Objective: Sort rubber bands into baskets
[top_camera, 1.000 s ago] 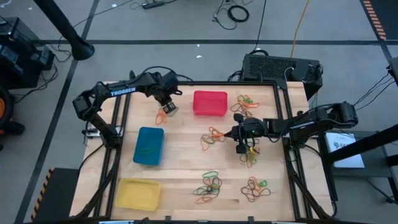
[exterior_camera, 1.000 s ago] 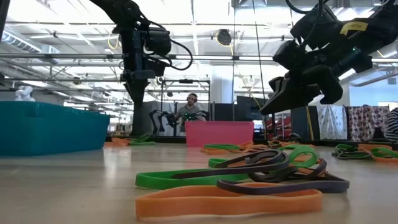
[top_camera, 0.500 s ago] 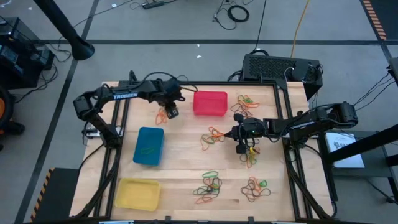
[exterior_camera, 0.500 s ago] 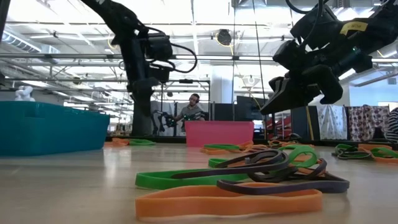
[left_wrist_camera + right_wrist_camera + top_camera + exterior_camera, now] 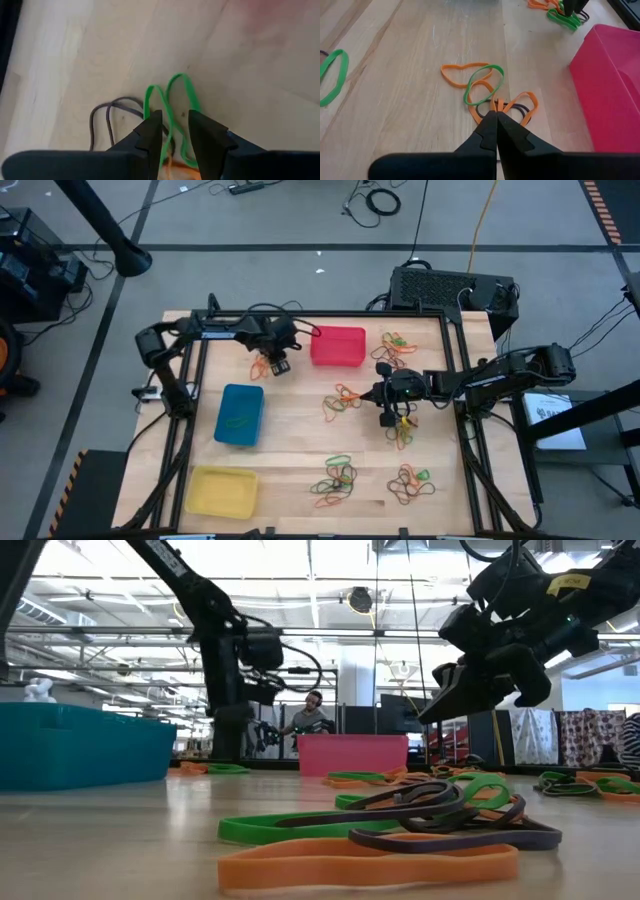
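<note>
Wooden worktop (image 5: 300, 430) with a dark frame, grey floor all round, cables and a black box behind it. Three baskets on it: red basket (image 5: 337, 346) at the back middle, blue basket (image 5: 239, 415) left of centre with one green band inside, yellow basket (image 5: 221, 491) at the front left corner.

Bands are all over in little heaps: one pile (image 5: 398, 343) right of the red basket, one pile (image 5: 342, 401) mid-worktop, two more piles (image 5: 335, 477) along the front edge, all mixed orange, green and dark.

Left tool (image 5: 278, 363) is down at the small heap just left of the red basket. In its wrist view the fingers (image 5: 150, 132) are a bit spread, with a green band (image 5: 172, 105) running up between them and a dark band (image 5: 107, 117) lying on the wood just beside.

Right tool (image 5: 390, 417) hangs right of the mid-worktop pile. Its fingers (image 5: 487, 131) look pressed together, tips right at the near edge of that orange-green-dark tangle (image 5: 487, 90); can't tell if they're actually pinching a band. Red basket sits just off to one side of that tangle.
</note>
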